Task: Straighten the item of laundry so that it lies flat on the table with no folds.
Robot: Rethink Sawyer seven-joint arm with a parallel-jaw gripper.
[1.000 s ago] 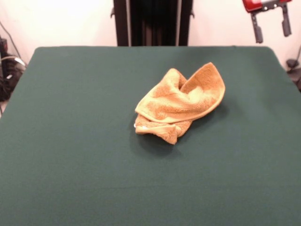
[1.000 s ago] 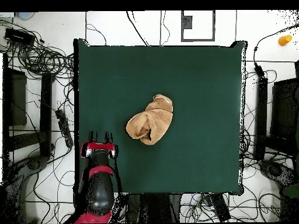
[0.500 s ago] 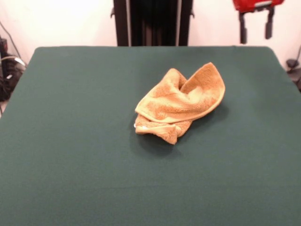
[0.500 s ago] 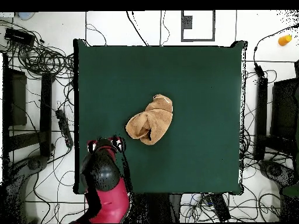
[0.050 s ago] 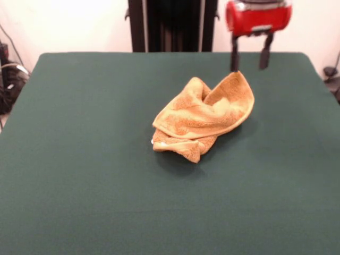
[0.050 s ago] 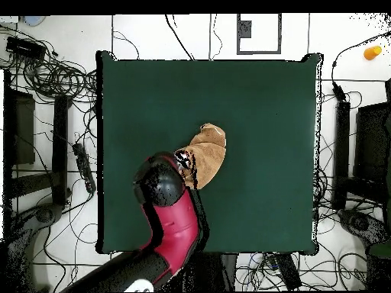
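Towel [image 5: 203,118] sits crumpled near the middle of the table [image 5: 79,159], a little toward the far edge, well clear of every edge and corner. It is bunched into a lump: one rounded flap stands up on the side nearest the arm, layers are tucked under at the near side, and a pale hem shows along the low edge. Not flat at all, so the task is still at its start.

Gripper [image 5: 248,59] hangs just above the raised flap, fingers [image 5: 234,54] spread apart and empty, not touching the cloth as far as the front view shows. In the overhead view the arm [image 6: 172,229] covers one end of the towel [image 6: 208,155], and the gripper itself is hidden under it.

Handling guess: soft terry, light, limp, no stiffness. It will drape and drag, not slide as a block, and the cloth tabletop likely adds friction. Not fragile. Best hold looks like the upright flap's rim or a free corner, pinching one layer only; grabbing the thick middle would likely lift the whole wad without opening it.

Nothing else is on the table, so nothing stands in the way. Cables [image 6: 53,76] lie off the table.
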